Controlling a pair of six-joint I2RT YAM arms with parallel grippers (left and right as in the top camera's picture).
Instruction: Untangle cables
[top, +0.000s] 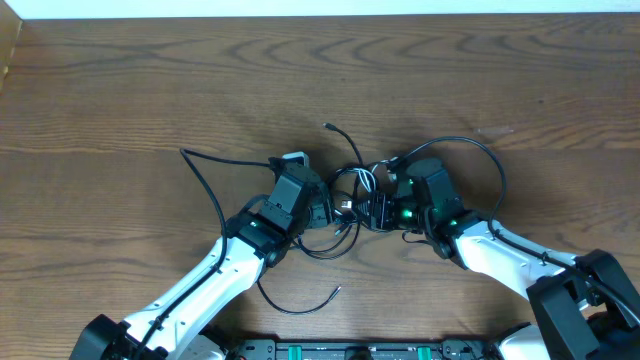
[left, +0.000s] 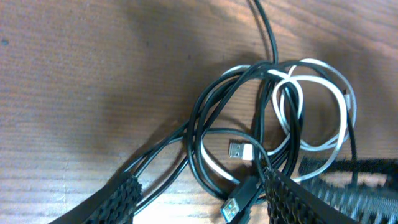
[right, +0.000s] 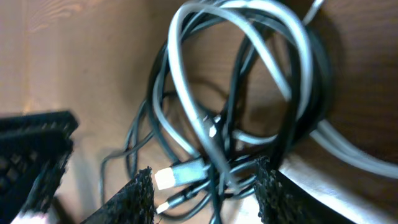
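We judge the task barely begun. The cables (top: 352, 195) lie in one knot at the middle of the worktop (top: 120, 90), between the two arms. In the left wrist view the white cable (left: 311, 61) coils in several loops at the upper right of the frame. The black cables (left: 194, 124) thread through and around those loops, so nothing is separated yet. A white plug (left: 238, 150) lies loose inside the tangle. From overhead, only black strands run clear of the knot, upward and toward the lower edge. The white one seems wholly bundled. The left pincer (left: 205, 202) stands wide, its fingers on either side of the black strands without pinching them. The right pincer (right: 205, 196) is also parted, straddling the bundle from the other side, and we see no strand clamped between its fingers. As we read it, all the real work is left: picking one cord, drawing its plug back through the loops, and laying each cord apart on the wood.
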